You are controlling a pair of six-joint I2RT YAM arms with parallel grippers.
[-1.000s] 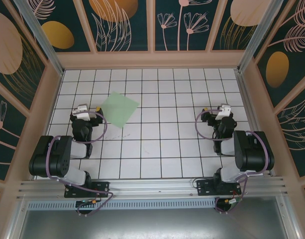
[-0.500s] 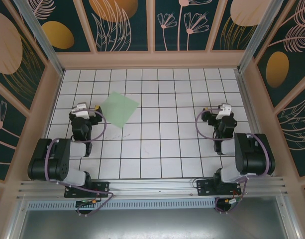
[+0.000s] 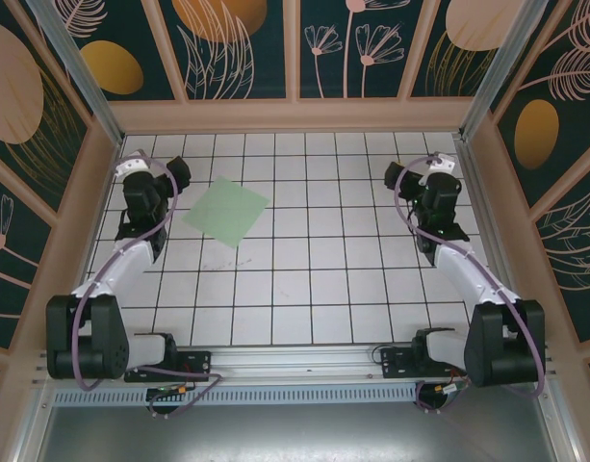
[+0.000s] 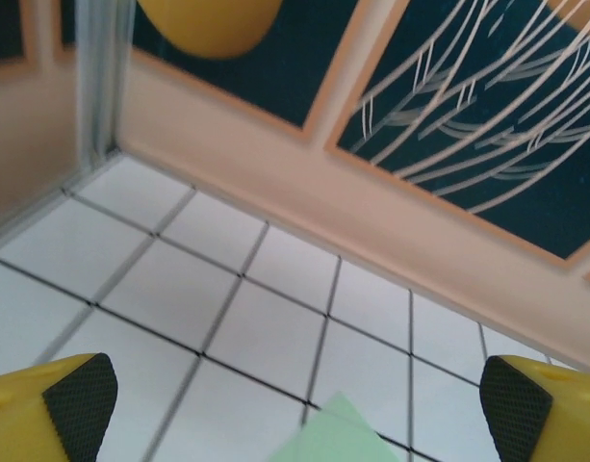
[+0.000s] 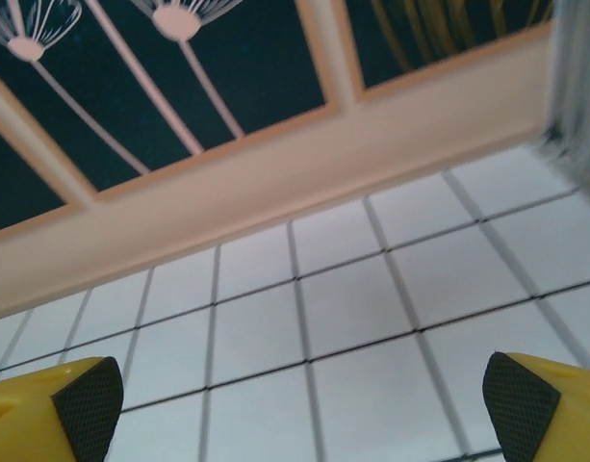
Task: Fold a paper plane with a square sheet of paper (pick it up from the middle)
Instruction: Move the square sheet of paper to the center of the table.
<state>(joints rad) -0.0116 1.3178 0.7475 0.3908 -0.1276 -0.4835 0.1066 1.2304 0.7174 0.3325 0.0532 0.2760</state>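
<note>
**Arms out, sheet untouched**

Our left pincer [image 3: 152,176] gapes wide and empty near the pale mint-green square sheet of paper [image 3: 225,212], which lies flat on the white gridded surface [image 3: 314,279]. Our right pincer [image 3: 431,173], equally wide, stands well apart. Both arms have just stretched forward; we judge pickup comes next.

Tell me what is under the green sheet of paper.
The square sheet of paper lies flat on the white gridded table, with no bulge showing. The tiles it covers are hidden, so something thin beneath it cannot be ruled out.
</note>
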